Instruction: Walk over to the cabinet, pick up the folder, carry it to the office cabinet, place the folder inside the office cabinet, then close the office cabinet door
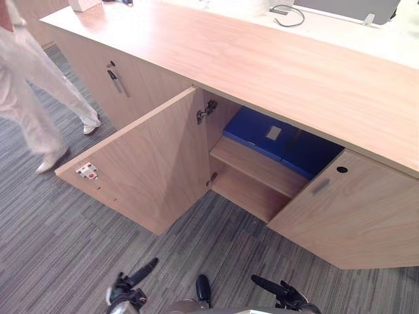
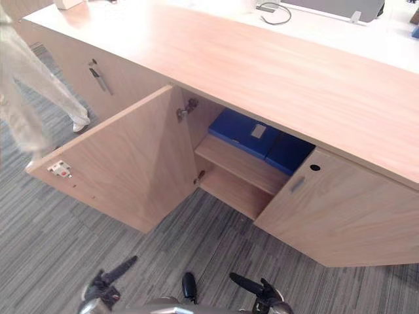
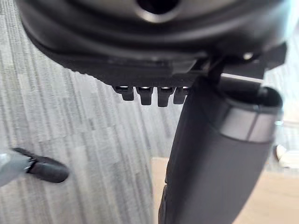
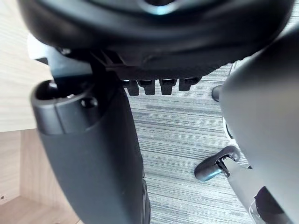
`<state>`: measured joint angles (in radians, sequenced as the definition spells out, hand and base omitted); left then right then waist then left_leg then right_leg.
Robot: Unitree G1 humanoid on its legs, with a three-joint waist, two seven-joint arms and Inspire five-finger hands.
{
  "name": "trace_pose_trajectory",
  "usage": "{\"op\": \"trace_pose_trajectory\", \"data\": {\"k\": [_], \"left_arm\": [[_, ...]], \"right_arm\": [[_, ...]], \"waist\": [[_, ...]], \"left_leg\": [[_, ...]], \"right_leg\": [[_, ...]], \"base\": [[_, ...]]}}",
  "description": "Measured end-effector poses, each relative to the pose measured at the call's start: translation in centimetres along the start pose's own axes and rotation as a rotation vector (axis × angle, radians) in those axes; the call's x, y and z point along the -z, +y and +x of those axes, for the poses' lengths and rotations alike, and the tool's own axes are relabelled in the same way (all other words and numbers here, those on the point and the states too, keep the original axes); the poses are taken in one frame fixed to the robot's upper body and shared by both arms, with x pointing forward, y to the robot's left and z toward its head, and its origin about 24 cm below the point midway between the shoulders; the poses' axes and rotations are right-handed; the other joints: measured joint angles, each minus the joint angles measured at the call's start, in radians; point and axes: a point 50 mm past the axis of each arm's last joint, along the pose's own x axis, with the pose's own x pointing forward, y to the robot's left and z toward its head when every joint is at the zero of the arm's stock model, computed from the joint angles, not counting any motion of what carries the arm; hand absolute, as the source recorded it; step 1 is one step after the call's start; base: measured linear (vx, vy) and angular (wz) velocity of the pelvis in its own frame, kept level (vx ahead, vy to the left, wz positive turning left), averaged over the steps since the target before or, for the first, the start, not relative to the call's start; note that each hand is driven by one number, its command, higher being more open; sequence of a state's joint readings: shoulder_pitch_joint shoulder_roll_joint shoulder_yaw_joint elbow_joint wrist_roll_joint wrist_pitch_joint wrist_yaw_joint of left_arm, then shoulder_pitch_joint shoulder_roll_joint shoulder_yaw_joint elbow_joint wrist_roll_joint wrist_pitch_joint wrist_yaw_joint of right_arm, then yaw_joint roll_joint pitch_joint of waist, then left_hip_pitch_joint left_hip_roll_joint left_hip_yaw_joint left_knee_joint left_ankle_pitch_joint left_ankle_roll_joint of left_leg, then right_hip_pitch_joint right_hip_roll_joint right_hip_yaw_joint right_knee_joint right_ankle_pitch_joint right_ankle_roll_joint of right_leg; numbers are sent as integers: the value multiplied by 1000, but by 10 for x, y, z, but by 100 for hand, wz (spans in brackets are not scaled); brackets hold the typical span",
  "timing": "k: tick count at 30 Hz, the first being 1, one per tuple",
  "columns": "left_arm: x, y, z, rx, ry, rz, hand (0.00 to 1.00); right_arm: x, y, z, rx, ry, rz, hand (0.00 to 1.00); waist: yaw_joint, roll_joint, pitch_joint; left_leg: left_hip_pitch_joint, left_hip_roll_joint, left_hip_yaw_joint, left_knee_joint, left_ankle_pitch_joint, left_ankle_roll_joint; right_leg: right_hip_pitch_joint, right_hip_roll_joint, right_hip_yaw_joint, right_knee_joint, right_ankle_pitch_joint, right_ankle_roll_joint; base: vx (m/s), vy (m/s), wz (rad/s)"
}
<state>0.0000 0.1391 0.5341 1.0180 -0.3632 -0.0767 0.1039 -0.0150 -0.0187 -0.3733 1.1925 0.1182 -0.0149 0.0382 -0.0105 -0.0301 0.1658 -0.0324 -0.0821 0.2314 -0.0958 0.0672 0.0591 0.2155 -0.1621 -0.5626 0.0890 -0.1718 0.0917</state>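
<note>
A blue folder [image 1: 258, 131] with a small white label lies flat on the upper shelf inside the open wooden cabinet [image 1: 249, 170]; its darker blue right end sits in shadow behind the right door. The left door [image 1: 144, 163] is swung wide towards me, and the right door [image 1: 353, 216] is closed. Low in front of me, over the carpet and well short of the cabinet, are my left hand [image 1: 131, 282] and right hand [image 1: 283, 292]. Both are open with straight fingers and hold nothing. The wrist views show each thumb [image 3: 219, 154] [image 4: 93, 154] sticking out over the carpet.
The long wooden cabinet top [image 1: 294, 65] runs across the view, with a cable [image 1: 288, 16] at its back. A person in white trousers [image 1: 33, 85] stands on the carpet at the left, near the open door. A closed door with a handle [image 1: 116, 82] is further left.
</note>
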Motion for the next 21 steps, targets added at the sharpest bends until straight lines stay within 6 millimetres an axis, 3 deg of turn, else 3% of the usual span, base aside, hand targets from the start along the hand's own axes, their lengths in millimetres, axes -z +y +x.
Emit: {"op": "trace_pose_trajectory", "data": {"k": [7, 12, 15, 16, 18, 19, 20, 21], "left_arm": [[-114, 53, 12, -146, -265, -229, 100], [-144, 58, 10, -135, -321, -218, 100], [-146, 55, 11, -111, -316, -100, 100], [-147, 51, 11, -103, -314, -35, 100], [-155, 40, 12, -84, -328, 63, 100], [-162, 31, 12, -68, -341, 142, 100], [-166, 26, 11, -54, -350, 198, 100], [-168, 15, 11, -23, -361, 304, 100]], "right_arm": [[7, -12, -2, 29, 14, 91, 100], [12, -18, -4, 39, 28, 137, 100], [16, -23, -5, 44, 33, 152, 100], [16, -26, -6, 50, 31, 150, 100], [14, -27, -6, 48, 23, 148, 100], [15, -29, -6, 53, 20, 148, 100], [17, -31, -7, 58, 22, 148, 100], [21, -37, -9, 75, 34, 156, 100]], "waist": [[5, 5, -4], [14, 13, -20], [31, 33, -41], [32, 55, -52], [34, 65, -57], [38, 60, -59], [40, 51, -63], [33, 49, -82]], "left_leg": [[22, 24, 12, 1, -23, -12], [33, 35, 18, 7, -25, -13], [57, 79, 24, 8, -24, -12], [59, 113, 15, 9, -24, -12], [64, 151, 3, 10, -24, -13], [63, 154, 1, 11, -21, -28], [63, 147, 1, 11, -24, -47], [62, 143, -13, 10, -46, -96]], "right_leg": [[10, 23, 29, -5, 29, -43], [13, 31, 60, 0, 50, -56], [0, 59, 89, 56, 89, -63], [-40, 65, 103, 117, 62, -67], [-50, 93, 97, -3, -16, -53], [-58, 93, 96, -131, 22, -61], [-71, 81, 97, -170, 97, -64], [-91, 58, 102, -151, 119, -11]], "base": [[28, -24, -7], [65, -31, -5], [69, -67, -17], [78, -90, -16], [6, -185, -1], [-67, -203, 13], [-79, -129, 39], [-30, -93, 32]]}}
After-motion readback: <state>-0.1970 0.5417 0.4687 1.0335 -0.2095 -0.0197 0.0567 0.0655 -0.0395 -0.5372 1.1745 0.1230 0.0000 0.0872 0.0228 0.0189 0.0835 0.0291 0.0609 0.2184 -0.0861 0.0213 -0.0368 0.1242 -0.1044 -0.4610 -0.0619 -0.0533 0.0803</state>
